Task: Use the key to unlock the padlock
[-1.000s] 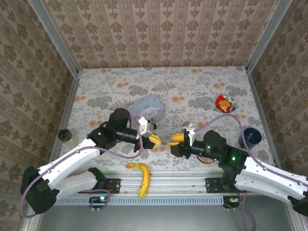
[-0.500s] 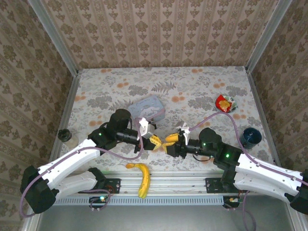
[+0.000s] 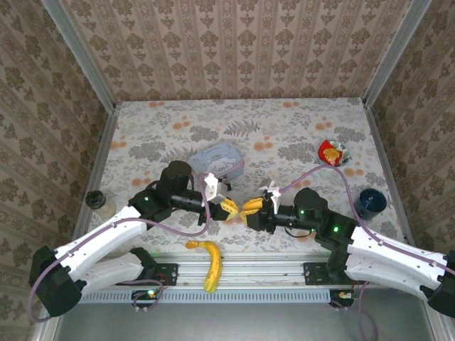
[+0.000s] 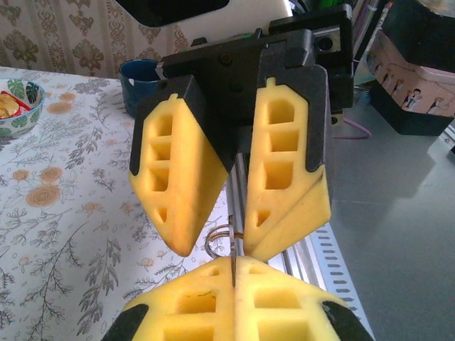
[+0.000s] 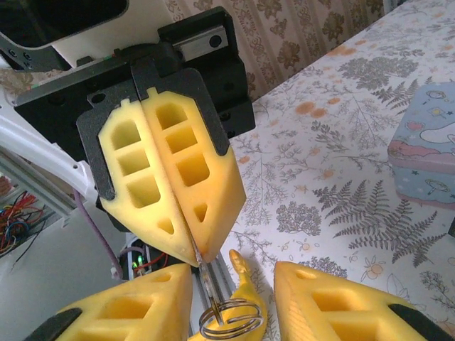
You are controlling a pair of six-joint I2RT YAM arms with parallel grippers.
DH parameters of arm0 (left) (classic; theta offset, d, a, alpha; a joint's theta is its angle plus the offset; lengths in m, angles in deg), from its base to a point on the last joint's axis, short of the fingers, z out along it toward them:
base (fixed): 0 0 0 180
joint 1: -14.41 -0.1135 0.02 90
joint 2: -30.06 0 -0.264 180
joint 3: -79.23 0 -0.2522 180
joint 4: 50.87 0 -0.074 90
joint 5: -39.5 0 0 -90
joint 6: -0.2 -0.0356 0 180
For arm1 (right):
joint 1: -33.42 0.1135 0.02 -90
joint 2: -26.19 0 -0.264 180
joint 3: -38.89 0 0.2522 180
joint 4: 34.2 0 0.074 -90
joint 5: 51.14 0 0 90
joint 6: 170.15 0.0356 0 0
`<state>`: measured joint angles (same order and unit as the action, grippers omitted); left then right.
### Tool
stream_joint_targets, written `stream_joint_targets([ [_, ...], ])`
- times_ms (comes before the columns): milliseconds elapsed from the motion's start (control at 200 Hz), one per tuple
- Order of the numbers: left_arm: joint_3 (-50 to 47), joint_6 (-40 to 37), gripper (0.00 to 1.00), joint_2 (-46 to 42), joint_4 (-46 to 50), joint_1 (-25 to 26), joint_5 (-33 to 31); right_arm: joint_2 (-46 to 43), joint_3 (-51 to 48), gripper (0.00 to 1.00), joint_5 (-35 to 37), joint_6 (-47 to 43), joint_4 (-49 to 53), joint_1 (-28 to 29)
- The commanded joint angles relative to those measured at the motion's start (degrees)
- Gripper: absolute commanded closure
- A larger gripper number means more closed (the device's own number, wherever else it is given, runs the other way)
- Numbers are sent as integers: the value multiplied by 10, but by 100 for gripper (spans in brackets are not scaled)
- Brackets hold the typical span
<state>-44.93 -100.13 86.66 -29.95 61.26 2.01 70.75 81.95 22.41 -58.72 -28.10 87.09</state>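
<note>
A pale blue tin (image 3: 217, 158) sits mid-bench (image 3: 284, 128) on the flowered cloth. A bowl (image 3: 333, 153) of red and yellow snacks stands at the far right, with a dark blue cup (image 3: 371, 202) nearer along that edge. A banana (image 3: 208, 261) lies at the near edge (partly over the metal rail (image 3: 270, 273)). A small jar (image 3: 99, 202) stands at the left edge.
</note>
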Motion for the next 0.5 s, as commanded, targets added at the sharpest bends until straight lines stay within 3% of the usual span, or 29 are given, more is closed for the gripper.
stream_joint_targets([
  [0,0,4,100,-12,-15,4,4,4,18,65,-22,6,-24,-3],
  [270,-4,7,100,-10,-18,4,13,6,17,69,-30,5,-38,-5],
  [375,-4,8,100,-9,-18,4,19,5,17,60,-27,7,-39,-5],
  [495,-3,9,100,-11,-19,5,26,5,23,60,-11,1,-22,-6],
])
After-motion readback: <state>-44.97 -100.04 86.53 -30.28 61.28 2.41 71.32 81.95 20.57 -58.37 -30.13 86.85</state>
